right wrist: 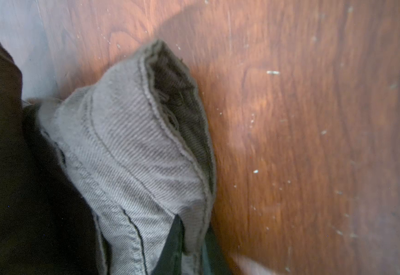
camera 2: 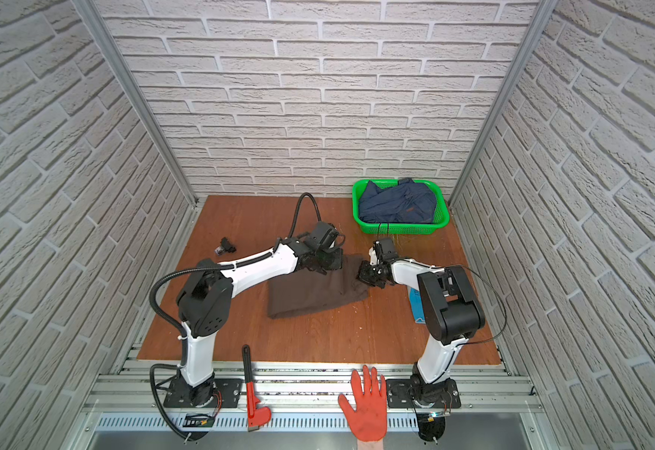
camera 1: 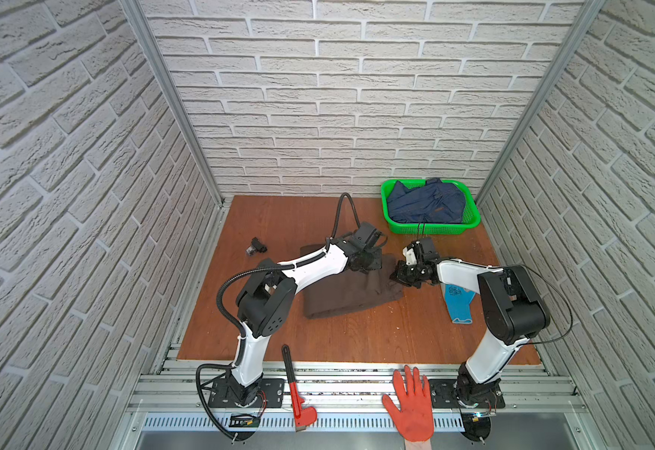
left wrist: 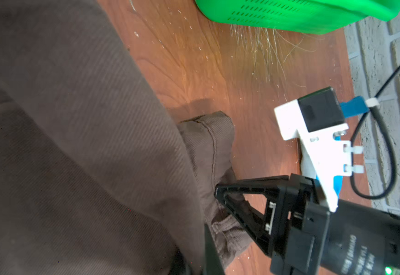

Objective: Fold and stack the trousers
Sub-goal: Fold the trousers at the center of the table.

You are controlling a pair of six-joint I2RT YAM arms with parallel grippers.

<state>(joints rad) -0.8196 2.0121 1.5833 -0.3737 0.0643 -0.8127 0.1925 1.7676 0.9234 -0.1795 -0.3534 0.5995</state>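
1. Trousers [camera 1: 341, 296] lie mid-way across the surface [camera 1: 279, 222], partly folded into a rough block. One hem corner is bunched toward the right arm.
2. Left claw [camera 1: 370, 267] is narrow, over the far edge of the cloth. The wrist view shows fabric draped hard against it, so I judge it pinched on the trousers.
3. Right claw [right wrist: 192, 242] is narrow and nips the stitched hem.
4. Step in hand, as I judge it: drawing a fold over.
5. To do it well, raise both corners level, move them together with the cloth taut, lay edge on edge, and let go only once flat.
6. Risk: the hem grip looks shallow and may slip. The green basket [camera 1: 427, 229] stands near.
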